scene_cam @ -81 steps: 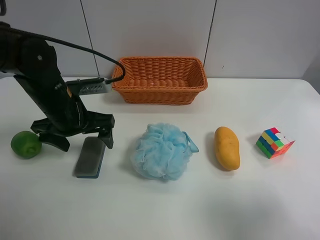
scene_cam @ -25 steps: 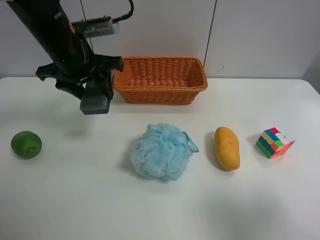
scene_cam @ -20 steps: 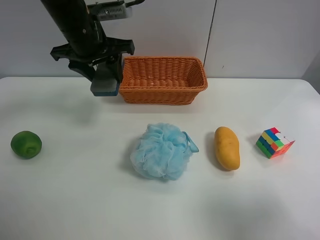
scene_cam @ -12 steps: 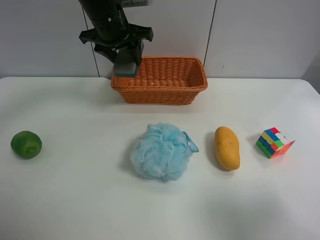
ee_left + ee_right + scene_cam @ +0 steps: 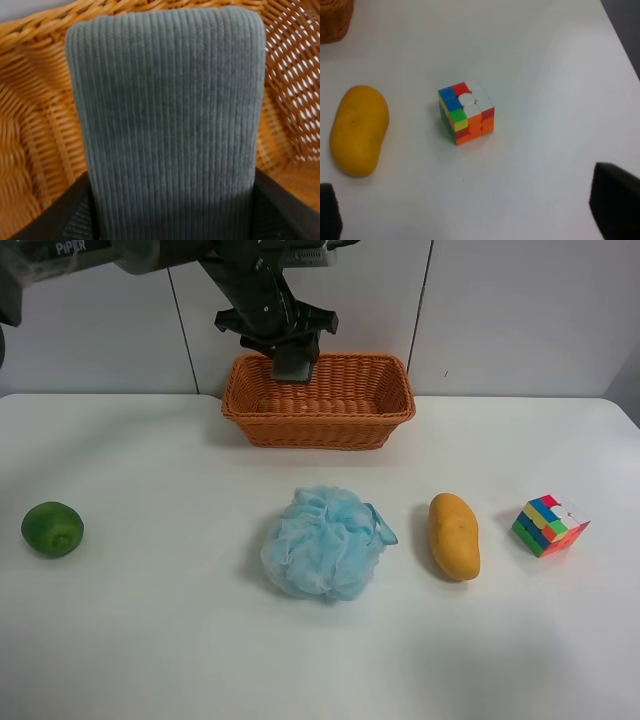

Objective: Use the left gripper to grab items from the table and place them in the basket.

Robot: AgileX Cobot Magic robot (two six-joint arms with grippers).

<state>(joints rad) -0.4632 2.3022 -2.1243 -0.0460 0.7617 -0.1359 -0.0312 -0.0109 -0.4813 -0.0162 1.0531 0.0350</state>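
My left gripper is shut on the grey rectangular block and holds it over the left back part of the orange-brown wicker basket. In the left wrist view the ribbed grey block fills the frame between my fingers, with the basket's weave behind it. On the white table lie the green fruit, the light-blue pouf, the mango and the puzzle cube. My right gripper is open above the table near the cube and the mango.
The basket stands at the table's far edge against a grey panelled wall. A corner of the basket shows in the right wrist view. The table's edge runs well away from the cube.
The arm lifted the grey block off the table beside the green fruit, carried it up and to the right, and now holds it over the basket's inside.
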